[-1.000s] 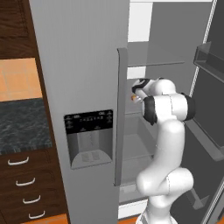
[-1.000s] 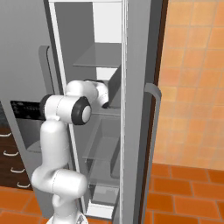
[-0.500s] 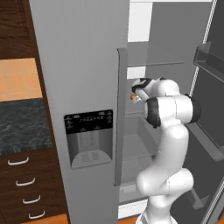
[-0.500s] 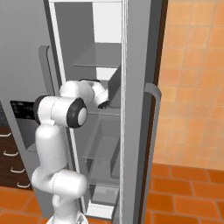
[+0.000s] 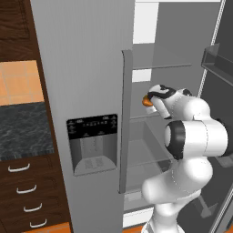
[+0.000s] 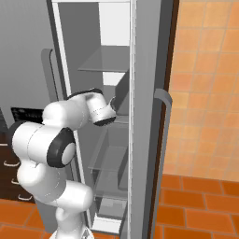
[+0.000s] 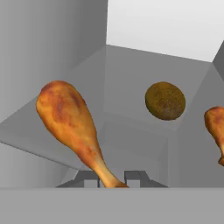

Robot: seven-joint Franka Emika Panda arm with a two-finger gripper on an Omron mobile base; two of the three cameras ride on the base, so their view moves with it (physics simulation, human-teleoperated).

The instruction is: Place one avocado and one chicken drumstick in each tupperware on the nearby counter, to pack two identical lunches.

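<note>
a golden-brown roasted chicken drumstick [image 7: 72,127] is clamped by its thin bone end in the claw [image 7: 113,178], inside the open grey fridge [image 5: 177,68]. a round brown-green avocado [image 7: 165,100] and a second drumstick [image 7: 215,127] are seen beyond. the black-grey marbled tabletop [image 5: 22,132] lies well left.

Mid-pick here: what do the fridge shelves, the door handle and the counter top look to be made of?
The fridge shelves look like clear glass or plastic: thin, see-through panes. The door handle seems brushed grey metal, matte like the door, though it may be painted plastic. The counter top looks like polished stone, black-grey with marbled veins; its drawer fronts look like dark wood, with shiny silver metal pulls.
</note>
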